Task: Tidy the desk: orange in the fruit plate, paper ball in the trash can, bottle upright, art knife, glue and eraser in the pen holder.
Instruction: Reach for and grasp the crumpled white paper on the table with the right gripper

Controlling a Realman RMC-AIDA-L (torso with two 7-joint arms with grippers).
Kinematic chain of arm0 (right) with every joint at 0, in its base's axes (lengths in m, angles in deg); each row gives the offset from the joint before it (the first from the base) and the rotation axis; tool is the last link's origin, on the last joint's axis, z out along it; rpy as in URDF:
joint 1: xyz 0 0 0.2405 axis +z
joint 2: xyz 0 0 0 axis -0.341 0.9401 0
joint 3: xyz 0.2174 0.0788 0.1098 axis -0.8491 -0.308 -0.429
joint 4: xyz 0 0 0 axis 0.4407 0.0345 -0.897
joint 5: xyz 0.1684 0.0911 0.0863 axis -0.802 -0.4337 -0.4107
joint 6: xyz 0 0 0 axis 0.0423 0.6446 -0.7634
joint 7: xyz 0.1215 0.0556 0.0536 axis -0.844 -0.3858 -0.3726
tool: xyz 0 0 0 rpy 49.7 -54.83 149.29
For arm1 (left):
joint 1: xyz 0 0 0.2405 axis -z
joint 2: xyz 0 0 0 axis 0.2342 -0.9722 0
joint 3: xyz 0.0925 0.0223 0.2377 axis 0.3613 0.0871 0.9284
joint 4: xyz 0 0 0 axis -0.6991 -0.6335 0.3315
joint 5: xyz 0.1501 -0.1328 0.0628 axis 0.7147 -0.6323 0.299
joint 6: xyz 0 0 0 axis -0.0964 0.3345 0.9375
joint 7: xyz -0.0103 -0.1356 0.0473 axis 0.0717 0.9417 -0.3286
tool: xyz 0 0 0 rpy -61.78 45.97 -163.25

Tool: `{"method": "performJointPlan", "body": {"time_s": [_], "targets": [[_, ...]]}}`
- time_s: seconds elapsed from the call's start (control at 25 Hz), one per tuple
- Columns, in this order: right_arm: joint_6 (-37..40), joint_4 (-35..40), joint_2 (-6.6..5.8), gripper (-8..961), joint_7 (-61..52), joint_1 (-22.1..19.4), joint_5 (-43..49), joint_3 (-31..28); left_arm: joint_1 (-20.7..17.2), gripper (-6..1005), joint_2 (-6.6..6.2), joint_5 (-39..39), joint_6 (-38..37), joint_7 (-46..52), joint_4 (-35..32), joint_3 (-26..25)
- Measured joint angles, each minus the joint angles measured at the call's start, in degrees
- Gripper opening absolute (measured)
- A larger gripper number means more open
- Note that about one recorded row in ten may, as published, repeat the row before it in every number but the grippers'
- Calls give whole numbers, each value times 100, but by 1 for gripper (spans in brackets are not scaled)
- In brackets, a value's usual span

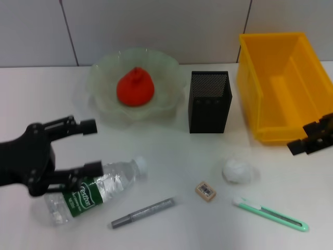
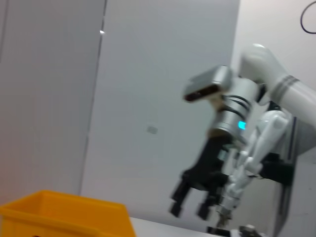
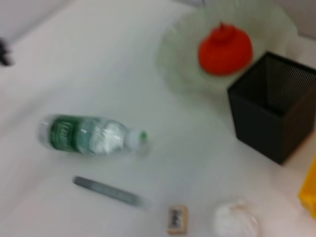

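Observation:
The orange (image 1: 134,88) sits in the pale green fruit plate (image 1: 166,70). A clear bottle with a green label (image 1: 93,190) lies on its side at the front left. My left gripper (image 1: 92,147) is open and empty, just above and beside the bottle's labelled end. A grey glue stick (image 1: 143,212), an eraser (image 1: 205,190), a paper ball (image 1: 237,171) and a green art knife (image 1: 270,214) lie on the table. The black mesh pen holder (image 1: 209,101) stands upright. My right gripper (image 1: 312,138) hangs open by the yellow trash bin (image 1: 283,86).
The right wrist view shows the bottle (image 3: 89,136), glue stick (image 3: 108,191), eraser (image 3: 177,218), paper ball (image 3: 234,219), pen holder (image 3: 274,111) and orange (image 3: 224,49). The left wrist view shows the right gripper (image 2: 190,207) beyond the yellow bin (image 2: 64,212).

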Motion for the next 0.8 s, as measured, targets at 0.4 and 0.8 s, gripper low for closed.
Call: {"method": "performJointPlan", "body": {"time_s": [0.4,0.8], "targets": [[-789,-1044,237,776,-847,1057,1900,1179,-177,846,30,150,-102,-267,43,-22],[-2181,-2826,291,776,-866,1494,1866,1638,-181,840,102,325,33,-349,127,-19]]}}
